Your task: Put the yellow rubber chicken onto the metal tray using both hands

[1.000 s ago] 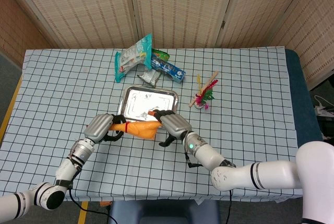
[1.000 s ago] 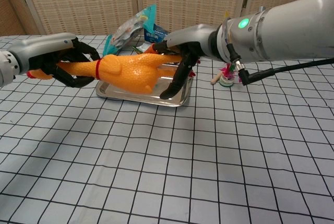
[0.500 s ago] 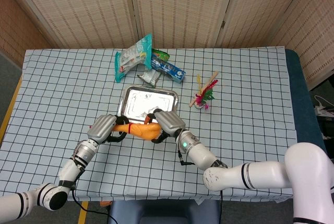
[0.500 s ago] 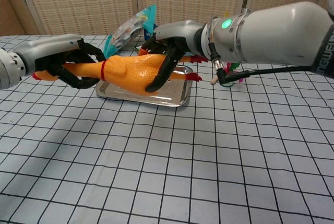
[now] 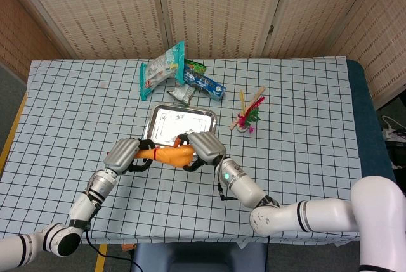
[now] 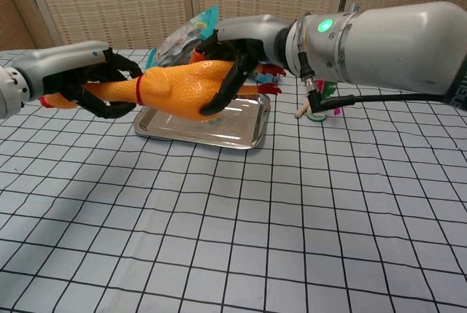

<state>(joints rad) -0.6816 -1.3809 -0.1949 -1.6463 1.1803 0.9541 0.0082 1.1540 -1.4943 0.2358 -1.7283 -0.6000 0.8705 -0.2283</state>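
Observation:
The yellow rubber chicken (image 6: 179, 88) hangs in the air over the near edge of the metal tray (image 6: 241, 132), held at both ends. My left hand (image 6: 89, 79) grips its neck by the red band. My right hand (image 6: 232, 54) wraps the body, with the red feet poking out behind it. In the head view the chicken (image 5: 170, 155) lies between the left hand (image 5: 127, 152) and the right hand (image 5: 204, 146), just in front of the tray (image 5: 166, 123). The tray holds nothing.
Snack bags (image 5: 162, 69) and small packets (image 5: 204, 82) lie behind the tray. A feathered toy with sticks (image 5: 248, 112) sits to the tray's right. The checked cloth ends at the table's near edge (image 5: 190, 237).
Both hands have lifted the chicken higher and carried it a little toward the tray. The right hand's grip around the body has tightened.

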